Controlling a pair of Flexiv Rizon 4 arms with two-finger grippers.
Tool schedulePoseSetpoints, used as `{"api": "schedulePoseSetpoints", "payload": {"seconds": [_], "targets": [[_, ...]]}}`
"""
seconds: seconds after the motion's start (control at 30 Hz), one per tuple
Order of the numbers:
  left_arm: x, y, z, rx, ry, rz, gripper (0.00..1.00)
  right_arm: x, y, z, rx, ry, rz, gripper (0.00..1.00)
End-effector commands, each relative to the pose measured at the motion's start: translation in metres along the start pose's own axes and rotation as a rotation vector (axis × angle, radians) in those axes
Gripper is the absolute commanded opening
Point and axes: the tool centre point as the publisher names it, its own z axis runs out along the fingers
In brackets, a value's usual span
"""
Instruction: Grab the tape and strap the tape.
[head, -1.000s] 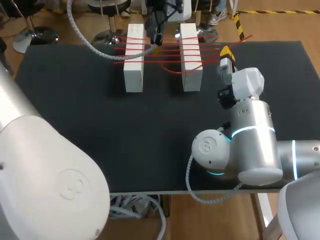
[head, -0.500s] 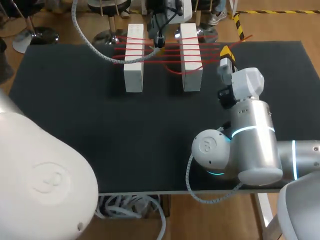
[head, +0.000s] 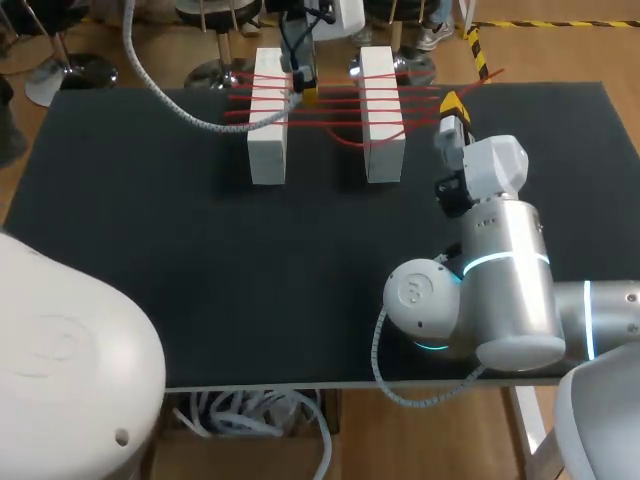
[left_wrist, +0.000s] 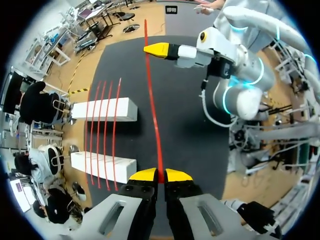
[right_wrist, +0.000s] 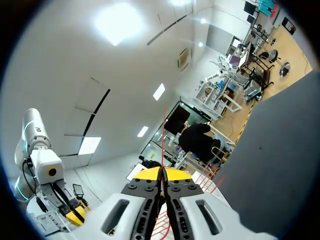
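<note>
A: Entry: where was the red tape (head: 325, 104)?

B: Several strands lay across the pair of white blocks (head: 268, 120), bridging the gap between the two. The blocks lay side by side on the dark bench (head: 150, 220). In the left wrist view the same strands crossed both blocks (left_wrist: 102, 109). One further length of tape (left_wrist: 156, 125) ran clear of them, just beside the pair.

A: State of the left tool (head: 305, 92)?

B: Closed. In its own view the left tool (left_wrist: 160, 175) had its yellow tips pinched on that free length of tape. In the head view it stood over the far end of the pair, in the gap, nearer the left block.

A: And the right tool (head: 452, 104)?

B: Also clamped on the tape. In the right wrist view the right tool (right_wrist: 161, 175) had its tips together, with a thin line of tape (right_wrist: 164, 137) coming out from between them. It sat off the right side of the pair, apart from the blocks. The left wrist view showed the free length reaching its yellow tip (left_wrist: 157, 49), and a short tail carried on past it, away from the blocks.
</note>
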Motion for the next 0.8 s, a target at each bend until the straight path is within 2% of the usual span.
{"api": "schedulePoseSetpoints", "payload": {"seconds": [0.03, 0.17, 0.23, 0.8], "targets": [[-0.0034, 0.0008, 0.0028, 0.018, 0.012, 0.005, 0.0, 0.0018, 0.0011, 0.0003, 0.002, -0.005, -0.001, 0.0], [-0.0044, -0.0007, 0.0039, 0.03, 0.011, 0.004, 0.0, 0.0018, 0.0011, 0.0003, 0.002, -0.005, -0.001, 0.0], [-0.0063, -0.0016, 0.0044, 0.016, 0.036, 0.015, 0.0, 0.0018, 0.0011, 0.0003, 0.002, -0.005, -0.001, 0.0], [-0.0063, -0.0016, 0.0044, 0.016, 0.036, 0.015, 0.0, 0.0018, 0.0011, 0.0003, 0.002, -0.005, -0.001, 0.0]]}}
